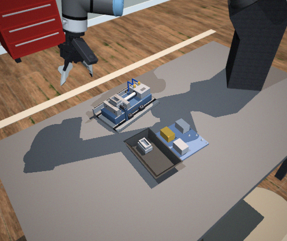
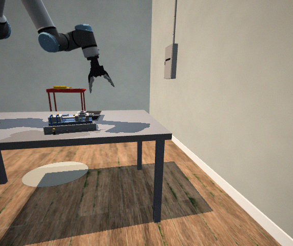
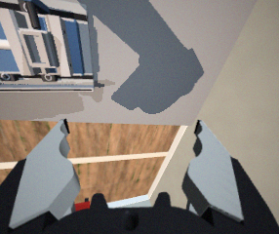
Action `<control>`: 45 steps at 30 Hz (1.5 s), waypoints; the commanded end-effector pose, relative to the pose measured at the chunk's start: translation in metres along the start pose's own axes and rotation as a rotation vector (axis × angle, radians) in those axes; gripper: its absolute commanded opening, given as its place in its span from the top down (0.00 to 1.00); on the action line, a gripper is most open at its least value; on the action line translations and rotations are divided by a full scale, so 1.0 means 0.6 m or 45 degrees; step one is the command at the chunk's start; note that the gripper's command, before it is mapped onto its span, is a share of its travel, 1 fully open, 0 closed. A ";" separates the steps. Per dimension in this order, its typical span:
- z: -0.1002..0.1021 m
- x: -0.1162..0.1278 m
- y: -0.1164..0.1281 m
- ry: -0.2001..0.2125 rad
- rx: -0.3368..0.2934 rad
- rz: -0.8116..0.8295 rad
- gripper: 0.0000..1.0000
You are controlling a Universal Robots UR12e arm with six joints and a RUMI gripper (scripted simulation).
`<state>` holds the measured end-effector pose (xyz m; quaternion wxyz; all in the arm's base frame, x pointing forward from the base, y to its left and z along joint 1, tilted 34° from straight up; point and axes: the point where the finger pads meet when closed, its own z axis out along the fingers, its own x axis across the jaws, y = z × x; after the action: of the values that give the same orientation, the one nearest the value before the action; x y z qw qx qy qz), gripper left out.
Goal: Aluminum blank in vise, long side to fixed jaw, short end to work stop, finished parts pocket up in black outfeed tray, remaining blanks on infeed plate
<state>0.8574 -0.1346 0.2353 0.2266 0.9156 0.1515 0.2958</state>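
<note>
My gripper point(image 1: 76, 74) is open and empty. It hangs high above the floor, just beyond the table's far edge, up and to the left of the vise point(image 1: 125, 103). A gray block point(image 1: 116, 99) that seems to have a pocket in its top sits between the vise jaws. The black outfeed tray point(image 1: 154, 152) holds one finished part point(image 1: 145, 145), pocket up. The infeed plate point(image 1: 183, 140) carries a yellow brass blank point(image 1: 167, 134) and two gray blanks point(image 1: 182, 125) point(image 1: 180, 146). The wrist view shows the open fingers over the table edge, with the vise point(image 3: 42, 44) at the upper left.
The dark robot pedestal point(image 1: 255, 43) stands at the table's far right. A red tool cabinet point(image 1: 26, 23) is behind the gripper. A red cart point(image 2: 65, 98) stands beyond the table, and a wall box point(image 2: 171, 60) hangs to the right.
</note>
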 end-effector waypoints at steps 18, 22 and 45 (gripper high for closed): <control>-0.001 0.001 0.000 0.001 0.000 0.000 0.00; 0.012 -0.016 -0.048 -0.023 0.013 0.009 0.00; 0.049 -0.147 -0.335 -0.172 0.051 0.064 0.00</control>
<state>0.8018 -0.0356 0.1075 0.2098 0.9365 0.1301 0.2493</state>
